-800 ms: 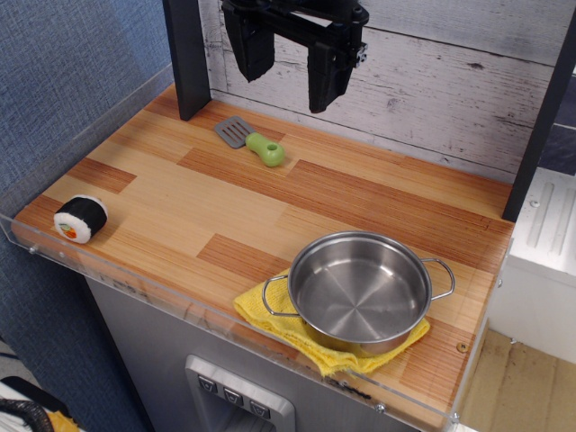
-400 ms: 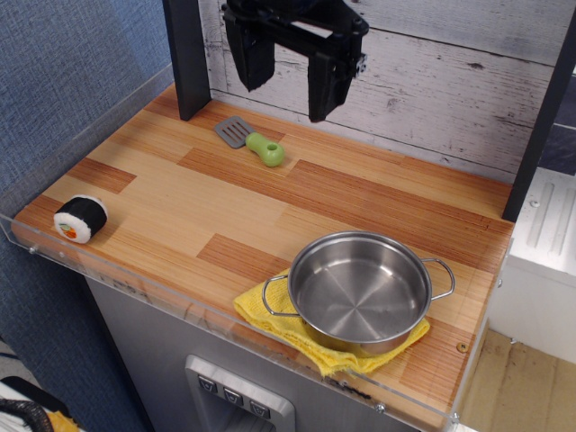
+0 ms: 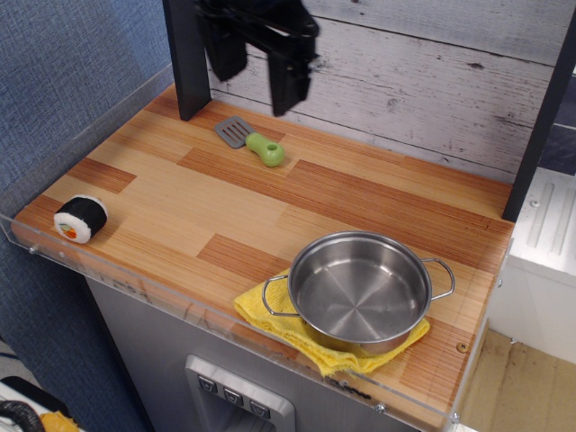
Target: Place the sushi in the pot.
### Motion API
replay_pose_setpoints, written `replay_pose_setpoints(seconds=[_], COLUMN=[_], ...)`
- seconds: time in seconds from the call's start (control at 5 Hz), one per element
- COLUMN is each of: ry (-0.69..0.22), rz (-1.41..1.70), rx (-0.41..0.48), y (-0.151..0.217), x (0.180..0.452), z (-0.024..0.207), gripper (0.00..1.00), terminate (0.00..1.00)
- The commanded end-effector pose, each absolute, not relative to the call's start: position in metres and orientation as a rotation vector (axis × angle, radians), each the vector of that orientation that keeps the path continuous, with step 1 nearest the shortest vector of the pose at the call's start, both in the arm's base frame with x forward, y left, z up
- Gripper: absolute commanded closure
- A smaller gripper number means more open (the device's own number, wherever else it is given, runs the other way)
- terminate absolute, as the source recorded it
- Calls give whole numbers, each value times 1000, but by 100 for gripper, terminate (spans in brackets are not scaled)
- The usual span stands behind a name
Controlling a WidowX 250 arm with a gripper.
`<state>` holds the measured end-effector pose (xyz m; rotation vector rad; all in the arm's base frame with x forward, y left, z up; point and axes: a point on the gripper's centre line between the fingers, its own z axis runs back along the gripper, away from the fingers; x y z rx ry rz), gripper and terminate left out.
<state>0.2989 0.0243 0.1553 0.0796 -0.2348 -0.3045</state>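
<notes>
The sushi [image 3: 80, 219] lies on its side at the table's front left corner, its white and orange face turned toward the front edge. The shiny steel pot [image 3: 359, 291] stands empty at the front right, resting on a yellow cloth [image 3: 297, 331]. My gripper [image 3: 255, 79] hangs high above the back of the table, near the spatula, far from both the sushi and the pot. Its two black fingers are spread apart with nothing between them.
A grey spatula with a green handle [image 3: 253, 141] lies at the back left. A black post [image 3: 186, 56] stands behind it and a second black post [image 3: 543, 117] at the back right. A clear plastic lip [image 3: 180, 301] runs along the front and left edges.
My gripper has moved to the left along the back of the table, still open and high. The sushi, pot and spatula have not moved.
</notes>
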Motion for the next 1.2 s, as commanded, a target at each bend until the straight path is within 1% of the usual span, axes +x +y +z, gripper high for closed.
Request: replay_pose_setpoints(seconds=[0.0, 0.2, 0.4, 0.6, 0.8, 1.0], ry=[-287, -280, -229, -161, -80, -58], rz=[-333, -316, -283, -206, -112, -27], rx=[158, 112, 114, 138, 183, 207], y=[119, 144, 157, 159, 156, 160], x=[291, 269, 239, 215, 198, 189], z=[166, 159, 153, 144, 136, 128], gripper=[0, 0, 0, 0, 0, 0], terminate=[0, 0, 0, 0, 0, 0])
